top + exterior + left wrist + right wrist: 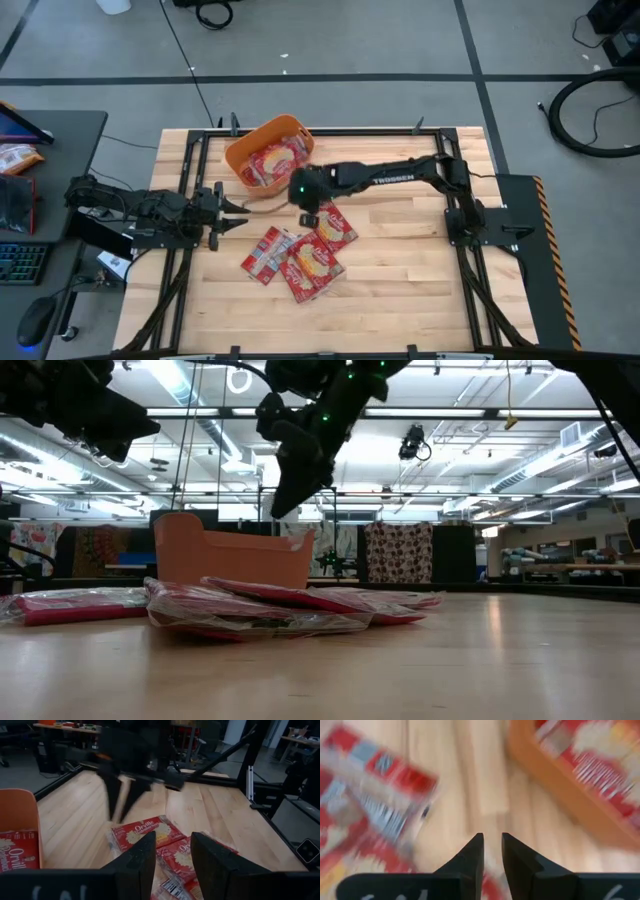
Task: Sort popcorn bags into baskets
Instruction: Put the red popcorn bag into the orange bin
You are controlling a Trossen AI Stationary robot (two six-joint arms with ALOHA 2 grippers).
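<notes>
The orange basket (240, 150) stands near the table's far edge, left of centre, with several red popcorn bags (272, 160) lying inside it. Several more red bags (312, 268) lie flat and overlapping on the wood near the table's middle. My right gripper (308, 212) hovers between the basket and the loose bags, above the bare wood. In its wrist view its fingers (491, 839) stand a narrow gap apart and hold nothing. My left gripper (172, 845) is open and empty at the table's left side (243, 214), pointing toward the loose bags (145, 832).
A black metal frame (200, 160) runs along the table's sides. Bare wood (410, 270) lies to the right of and nearer than the bags. A side desk (40, 200) on the left carries a keyboard, a mouse and other packets.
</notes>
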